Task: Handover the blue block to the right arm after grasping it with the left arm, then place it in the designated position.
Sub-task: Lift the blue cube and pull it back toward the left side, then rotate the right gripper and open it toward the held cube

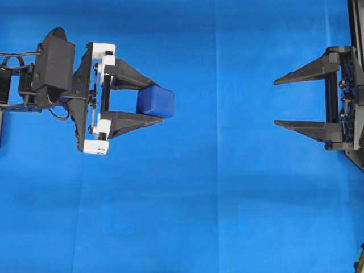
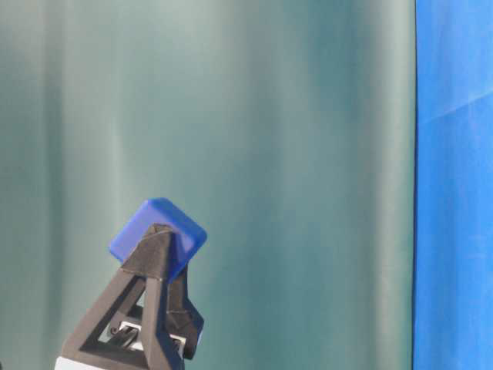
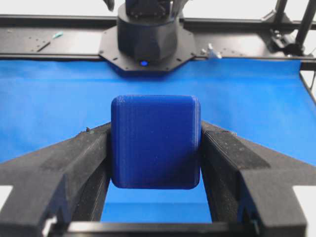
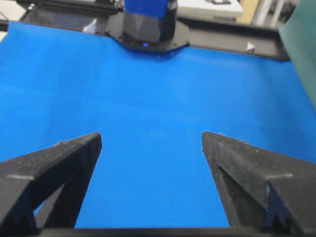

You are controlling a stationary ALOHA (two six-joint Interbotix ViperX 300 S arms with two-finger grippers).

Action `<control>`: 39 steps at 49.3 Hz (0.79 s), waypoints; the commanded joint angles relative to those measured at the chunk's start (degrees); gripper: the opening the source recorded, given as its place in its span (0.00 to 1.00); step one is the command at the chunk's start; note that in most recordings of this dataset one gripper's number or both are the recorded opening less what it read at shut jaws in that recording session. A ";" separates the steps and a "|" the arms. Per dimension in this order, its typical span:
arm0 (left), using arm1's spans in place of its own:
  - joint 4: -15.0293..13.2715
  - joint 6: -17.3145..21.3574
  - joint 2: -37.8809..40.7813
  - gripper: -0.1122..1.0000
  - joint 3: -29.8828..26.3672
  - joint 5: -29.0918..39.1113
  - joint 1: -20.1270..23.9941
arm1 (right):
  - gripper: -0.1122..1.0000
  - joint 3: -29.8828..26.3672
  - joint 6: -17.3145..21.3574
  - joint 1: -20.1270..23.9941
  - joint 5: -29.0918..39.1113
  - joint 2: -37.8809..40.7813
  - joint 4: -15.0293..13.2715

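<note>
Left arm's gripper (image 1: 152, 101) reaches in from the left edge of the overhead view, fingers pointing toward centre, white brackets at both rail ends. Jaws clamped on the blue block (image 1: 156, 102), pinched between the fingertips; wrist view shows both inner faces pressed against its sides. Block (image 2: 158, 238) rides above the blue cloth (image 1: 216, 193). Right arm's gripper (image 1: 275, 102) sits at the right edge, fingers level, pointing left, spread wide, nothing between them. Well apart from block.

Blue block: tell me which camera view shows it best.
The left wrist view: the blue block fills the middle, clamped between the left gripper jaws. Overhead shows it smaller, at the jaw tips. Table-level shows it tilted, partly hidden by a finger. The right wrist view does not clearly show it.
</note>
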 commanded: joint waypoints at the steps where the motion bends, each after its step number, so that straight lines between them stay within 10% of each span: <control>1: -0.09 -0.09 -1.14 0.52 -0.53 -0.79 -0.18 | 0.96 -2.46 -0.79 0.18 0.88 -0.35 -2.64; 22: -0.09 -0.88 -1.23 0.52 -0.35 -0.88 -0.18 | 0.94 -5.36 -14.24 4.22 1.49 -0.53 -29.53; 39: -0.09 -0.88 -1.23 0.52 -0.35 -0.88 -0.18 | 0.94 -5.36 -23.20 4.22 4.04 -0.79 -45.18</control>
